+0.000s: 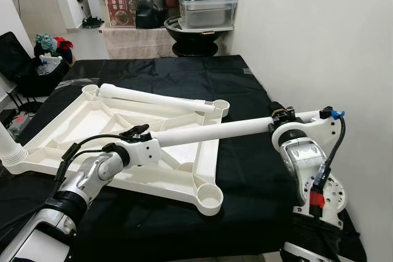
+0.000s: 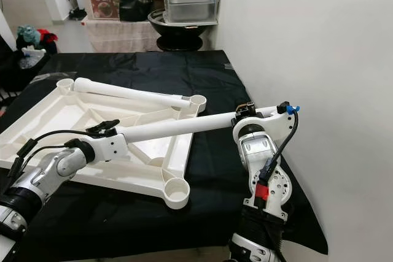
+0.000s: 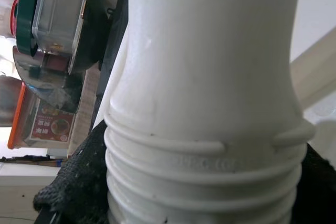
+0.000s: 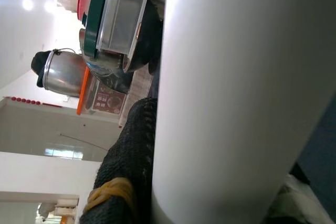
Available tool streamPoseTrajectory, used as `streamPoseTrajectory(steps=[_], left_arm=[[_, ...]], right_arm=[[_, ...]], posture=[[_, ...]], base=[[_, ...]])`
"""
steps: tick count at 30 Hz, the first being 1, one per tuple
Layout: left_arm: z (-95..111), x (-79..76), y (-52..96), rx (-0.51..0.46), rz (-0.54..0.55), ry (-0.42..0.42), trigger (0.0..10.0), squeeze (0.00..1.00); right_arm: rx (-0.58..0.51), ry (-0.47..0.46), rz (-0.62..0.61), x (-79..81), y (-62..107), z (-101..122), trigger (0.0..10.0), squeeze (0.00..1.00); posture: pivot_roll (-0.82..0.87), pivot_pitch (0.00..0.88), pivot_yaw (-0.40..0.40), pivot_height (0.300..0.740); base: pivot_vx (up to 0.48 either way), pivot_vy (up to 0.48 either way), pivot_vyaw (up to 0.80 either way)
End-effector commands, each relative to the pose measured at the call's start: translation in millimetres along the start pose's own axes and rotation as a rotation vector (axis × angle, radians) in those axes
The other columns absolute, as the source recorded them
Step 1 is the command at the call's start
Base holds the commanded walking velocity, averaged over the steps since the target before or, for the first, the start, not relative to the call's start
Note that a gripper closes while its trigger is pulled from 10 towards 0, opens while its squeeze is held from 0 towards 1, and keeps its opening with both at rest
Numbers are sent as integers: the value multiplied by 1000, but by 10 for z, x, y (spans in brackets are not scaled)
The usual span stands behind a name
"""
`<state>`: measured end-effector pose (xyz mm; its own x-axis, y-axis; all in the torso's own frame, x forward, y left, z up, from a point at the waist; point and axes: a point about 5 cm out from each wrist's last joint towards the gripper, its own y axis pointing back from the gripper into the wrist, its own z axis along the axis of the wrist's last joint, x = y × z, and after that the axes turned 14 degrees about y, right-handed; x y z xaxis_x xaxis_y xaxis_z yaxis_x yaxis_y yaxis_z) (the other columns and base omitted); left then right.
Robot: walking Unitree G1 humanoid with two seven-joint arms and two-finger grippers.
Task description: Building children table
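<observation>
We see two arms of brushed silver metal with white plastic housings. The left silver arm [image 1: 92,176] has a rounded white wrist block, thin black cables looping over its forearm, and a black band near the elbow. The right silver arm [image 1: 307,164] has a domed silver joint, a round white flange dotted with dark screws, a black cable with a small blue connector [image 1: 334,114], a patch of red tape [image 1: 316,199], and a black fabric cuff lower down.
</observation>
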<state>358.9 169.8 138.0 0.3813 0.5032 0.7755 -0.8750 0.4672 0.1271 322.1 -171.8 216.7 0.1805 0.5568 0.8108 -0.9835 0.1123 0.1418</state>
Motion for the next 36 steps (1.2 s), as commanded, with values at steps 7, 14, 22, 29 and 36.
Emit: streamPoseTrajectory(steps=[7,14,22,29,36], left_arm=[[-7,-9,-16,0,-4,-6,10000,0],[-8,-10,-19,-1,-1,-10,10000,0],[-11,-7,-32,-7,2,-14,10000,0],[27,20,-69,-12,9,-18,10000,0],[239,86,-262,-37,43,-33,10000,0]], right_arm=[[139,-189,101,471,92,-462,0,0],[151,-153,119,502,89,-475,10000,0],[115,-146,133,515,87,-416,10000,1000],[123,-145,145,531,80,-460,10000,1000],[156,-207,88,504,25,-567,10000,1000]], posture=[[15,0,-19,740],[15,0,-21,740],[14,0,-20,740],[20,0,-23,740],[22,0,-23,740]], base=[[0,0,0],[0,0,0],[0,0,0],[0,0,0],[0,0,0]])
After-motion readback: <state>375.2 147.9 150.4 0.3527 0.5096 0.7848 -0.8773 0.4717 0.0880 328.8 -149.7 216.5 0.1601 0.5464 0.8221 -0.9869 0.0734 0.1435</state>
